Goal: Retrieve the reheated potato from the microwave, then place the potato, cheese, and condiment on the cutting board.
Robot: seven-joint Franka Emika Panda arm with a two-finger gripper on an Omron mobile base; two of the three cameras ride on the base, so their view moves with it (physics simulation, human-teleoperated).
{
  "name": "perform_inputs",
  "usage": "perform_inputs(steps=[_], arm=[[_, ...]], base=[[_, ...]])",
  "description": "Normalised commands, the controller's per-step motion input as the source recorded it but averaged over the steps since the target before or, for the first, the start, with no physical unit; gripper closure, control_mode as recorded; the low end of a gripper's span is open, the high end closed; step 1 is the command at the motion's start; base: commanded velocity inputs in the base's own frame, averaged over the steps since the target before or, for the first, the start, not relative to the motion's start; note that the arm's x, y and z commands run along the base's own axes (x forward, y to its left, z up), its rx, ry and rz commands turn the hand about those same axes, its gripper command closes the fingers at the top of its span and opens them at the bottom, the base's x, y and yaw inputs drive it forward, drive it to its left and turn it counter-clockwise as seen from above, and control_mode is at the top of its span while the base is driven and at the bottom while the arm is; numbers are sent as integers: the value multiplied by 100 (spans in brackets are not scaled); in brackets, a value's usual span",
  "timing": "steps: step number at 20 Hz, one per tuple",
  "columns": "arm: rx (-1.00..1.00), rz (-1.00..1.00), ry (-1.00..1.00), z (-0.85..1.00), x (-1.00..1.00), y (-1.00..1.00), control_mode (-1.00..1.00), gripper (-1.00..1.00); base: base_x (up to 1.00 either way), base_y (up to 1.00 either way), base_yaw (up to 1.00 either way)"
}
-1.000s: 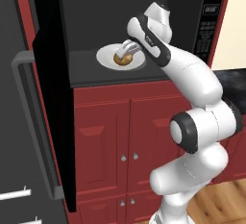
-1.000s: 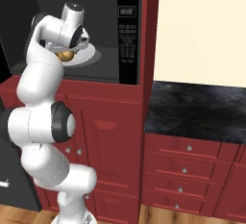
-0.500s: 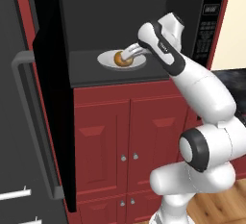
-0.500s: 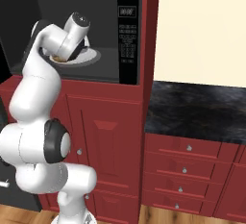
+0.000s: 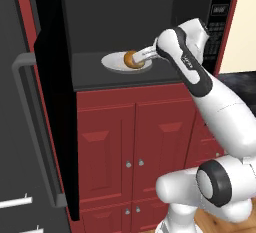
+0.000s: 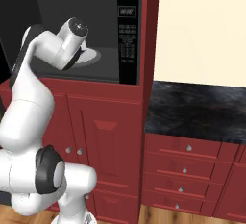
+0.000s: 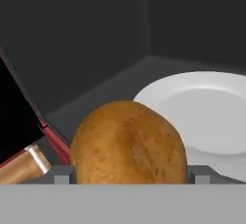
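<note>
Reaching into the open microwave (image 5: 75, 37), gripper (image 5: 141, 59) closed sideways on the potato (image 5: 131, 59), one finger tip (image 7: 61, 174) pressed to each flank. Sits squarely between the fingers in the hand view, round, with no long axis to favour. Held just over the near rim of the white plate (image 5: 112, 63), toward the front edge of the microwave floor. Beyond, plate and dark back wall. Judged next: straight pull back out through the doorway.
</note>
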Motion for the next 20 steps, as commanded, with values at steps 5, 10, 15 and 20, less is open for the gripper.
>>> perform_inputs(steps=[5,10,15,20], arm=[[1,-17,-5,13,-79,-26,-100,100],[0,-18,0,0,-83,-16,-100,100],[0,-17,0,1,-85,-11,-100,100],[0,-20,1,0,-83,-8,-100,100]], base=[[0,0,0],[0,0,0],[0,0,0],[0,0,0]])
